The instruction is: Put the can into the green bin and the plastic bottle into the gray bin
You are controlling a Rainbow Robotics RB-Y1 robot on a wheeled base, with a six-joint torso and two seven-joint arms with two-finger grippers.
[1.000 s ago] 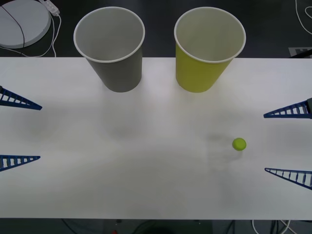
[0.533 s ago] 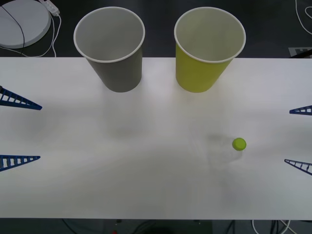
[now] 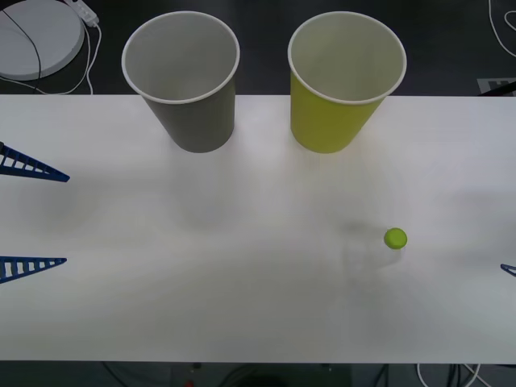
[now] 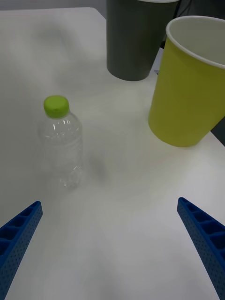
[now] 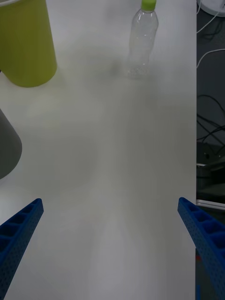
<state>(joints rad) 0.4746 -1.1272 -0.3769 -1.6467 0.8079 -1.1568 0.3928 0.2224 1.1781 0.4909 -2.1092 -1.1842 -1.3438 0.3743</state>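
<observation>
Your small clear crinkled plastic bottle with the lime screw cap (image 3: 393, 240) stands upright on the white table (image 3: 258, 314), on the right side and nearer you than the large yellow-green paper cup that serves as the green bin (image 3: 343, 81). The large gray paper cup, the gray bin (image 3: 184, 81), sits far left of centre. No can is to be seen. Your right gripper (image 4: 110, 248) is spread wide and empty, pointing at the bottle from the right edge of the table; it is plainly the nearer arm. Your left gripper (image 5: 110, 251) waits splayed and empty at the left edge, well apart from the bottle, whose long axis runs vertical.
</observation>
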